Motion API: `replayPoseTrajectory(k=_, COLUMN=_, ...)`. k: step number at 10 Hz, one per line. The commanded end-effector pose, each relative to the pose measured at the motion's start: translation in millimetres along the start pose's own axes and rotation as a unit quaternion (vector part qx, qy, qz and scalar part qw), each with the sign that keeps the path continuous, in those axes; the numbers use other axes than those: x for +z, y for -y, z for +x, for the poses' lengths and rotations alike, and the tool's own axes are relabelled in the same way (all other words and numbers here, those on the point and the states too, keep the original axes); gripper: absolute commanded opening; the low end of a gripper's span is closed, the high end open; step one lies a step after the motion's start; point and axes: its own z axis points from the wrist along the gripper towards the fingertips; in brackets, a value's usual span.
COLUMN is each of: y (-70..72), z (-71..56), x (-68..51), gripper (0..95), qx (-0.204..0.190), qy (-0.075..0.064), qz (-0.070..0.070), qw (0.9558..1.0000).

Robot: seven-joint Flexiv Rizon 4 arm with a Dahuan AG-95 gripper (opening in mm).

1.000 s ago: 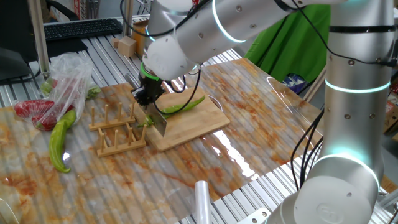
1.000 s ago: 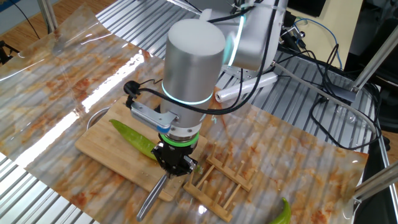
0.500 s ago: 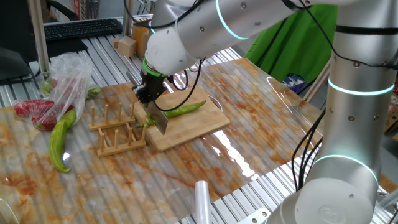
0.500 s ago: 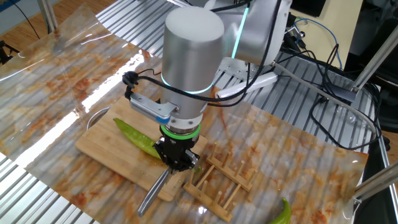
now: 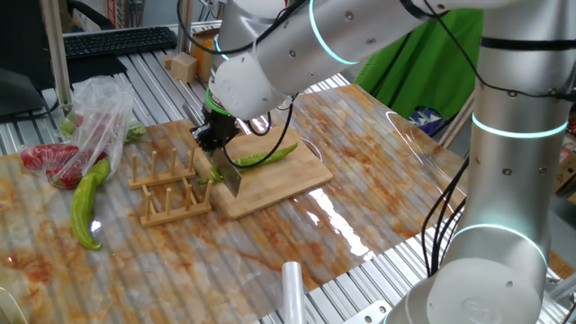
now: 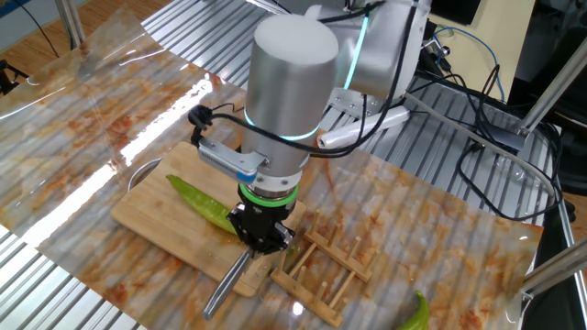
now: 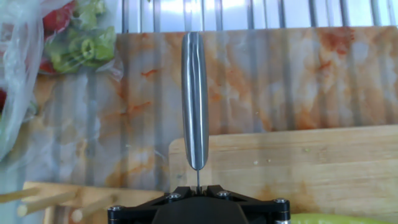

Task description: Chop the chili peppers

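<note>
Fingers clamped on a knife (image 7: 194, 99), gripper (image 6: 261, 231) low over the board (image 5: 279, 184), blade angled down at its near edge, chili (image 5: 265, 157) lying on the board with the blade across it, rack (image 5: 166, 189) just left

one fixed view low across the table, the other high from the opposite side, both sharing the cutting board (image 5: 270, 184), hand view close, straight down
</note>
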Motion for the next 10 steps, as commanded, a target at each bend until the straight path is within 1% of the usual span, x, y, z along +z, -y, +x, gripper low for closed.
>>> replayPoseTrajectory(k=1, y=-0.2, z=2.3, x=-2.5, gripper=0.0, qx=-0.003, qy=-0.003, qz=-0.007, qw=1.0000)
replayPoseTrajectory(k=3, y=-1.8, z=3.1, x=12.0, gripper=0.0, qx=-0.007, qy=0.003, qz=-0.007, qw=0.9999)
replayPoseTrajectory(k=4, y=-2.6, z=5.0, x=30.2, gripper=0.0, qx=-0.002, qy=0.024, qz=-0.007, qw=0.9997)
replayPoseTrajectory(k=5, y=-1.6, z=4.8, x=25.7, gripper=0.0, qx=-0.004, qy=0.007, qz=-0.006, qw=1.0000)
replayPoseTrajectory(k=6, y=-2.2, z=2.4, x=16.5, gripper=0.0, qx=0.001, qy=0.012, qz=-0.015, qw=0.9998)
replayPoseTrajectory(k=7, y=-3.9, z=-0.4, x=4.9, gripper=0.0, qx=0.004, qy=0.014, qz=-0.012, qw=0.9998)
replayPoseTrajectory(k=8, y=-5.7, z=-1.3, x=-2.2, gripper=0.0, qx=0.008, qy=0.012, qz=-0.013, qw=0.9998)
replayPoseTrajectory(k=9, y=-6.8, z=1.8, x=-1.2, gripper=0.0, qx=0.010, qy=0.015, qz=-0.012, qw=0.9998)
replayPoseTrajectory(k=10, y=-6.6, z=2.3, x=-0.2, gripper=0.0, qx=0.008, qy=0.008, qz=-0.012, qw=0.9999)
